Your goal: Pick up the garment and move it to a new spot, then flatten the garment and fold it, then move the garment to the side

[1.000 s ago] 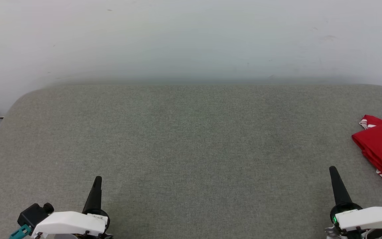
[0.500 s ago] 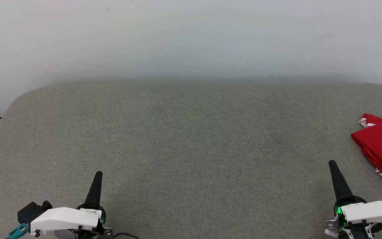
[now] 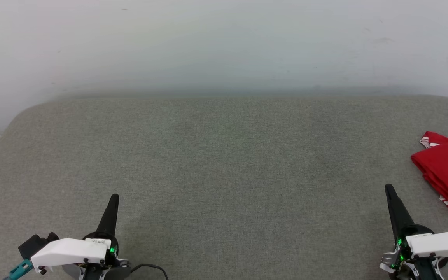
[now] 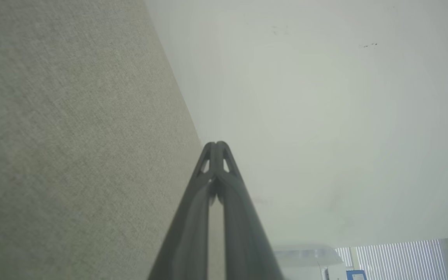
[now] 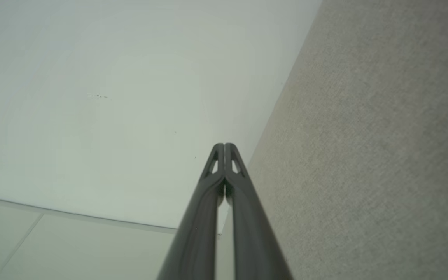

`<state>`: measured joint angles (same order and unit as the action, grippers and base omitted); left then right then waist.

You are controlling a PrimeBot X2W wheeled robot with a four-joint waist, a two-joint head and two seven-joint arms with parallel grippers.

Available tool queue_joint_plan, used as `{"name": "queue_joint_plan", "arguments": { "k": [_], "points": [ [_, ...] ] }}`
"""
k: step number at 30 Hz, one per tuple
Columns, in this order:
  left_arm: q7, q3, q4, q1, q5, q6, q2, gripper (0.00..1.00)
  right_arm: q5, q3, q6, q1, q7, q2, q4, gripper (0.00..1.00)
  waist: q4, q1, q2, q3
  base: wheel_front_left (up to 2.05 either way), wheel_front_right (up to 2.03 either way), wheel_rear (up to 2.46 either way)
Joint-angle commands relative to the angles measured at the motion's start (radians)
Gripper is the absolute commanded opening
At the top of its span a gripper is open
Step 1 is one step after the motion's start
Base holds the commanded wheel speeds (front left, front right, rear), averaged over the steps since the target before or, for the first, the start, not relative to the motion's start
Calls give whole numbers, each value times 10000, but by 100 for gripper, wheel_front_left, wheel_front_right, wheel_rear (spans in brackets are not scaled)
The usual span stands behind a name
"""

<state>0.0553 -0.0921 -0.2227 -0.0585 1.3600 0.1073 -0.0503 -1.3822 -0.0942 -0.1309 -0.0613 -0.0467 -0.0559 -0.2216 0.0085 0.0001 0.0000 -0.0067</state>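
One shirt (image 3: pixel 447 175): red with white striped trim, folded up, lying at the right edge of the grey tabletop (image 3: pixel 224 155), partly cut off by the picture's edge.
Right gripper (image 3: pixel 389 189): near right, to the left of the shirt and apart from it; fingers pressed together, holding nothing.
Left gripper (image 3: pixel 113 197): near left, well apart from the shirt; fingers closed, empty.
Wall (image 3: pixel 224 46): pale, behind the tabletop's far edge.

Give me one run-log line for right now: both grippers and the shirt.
left gripper: shut, empty | right gripper: shut, empty | garment: red folded packet on table, far right, clear of both grippers
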Motion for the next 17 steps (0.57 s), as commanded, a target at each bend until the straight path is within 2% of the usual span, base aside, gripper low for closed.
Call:
{"name": "queue_joint_plan", "arguments": {
  "k": [1, 17],
  "points": [
    [68, -36, 5, -213, 270, 88, -1, 0, -252, -34, 1, -201, -70, -32, 9, 0, -4, -1, 0, 6, 0, 0, 0],
    [393, -158, -141, -415, 1577, 184, 1, 0, -1481, -93, 2, -400, -410, -14, -141, 0, -48, -1, 0, 55, 0, 0, 0]
  ]
}}
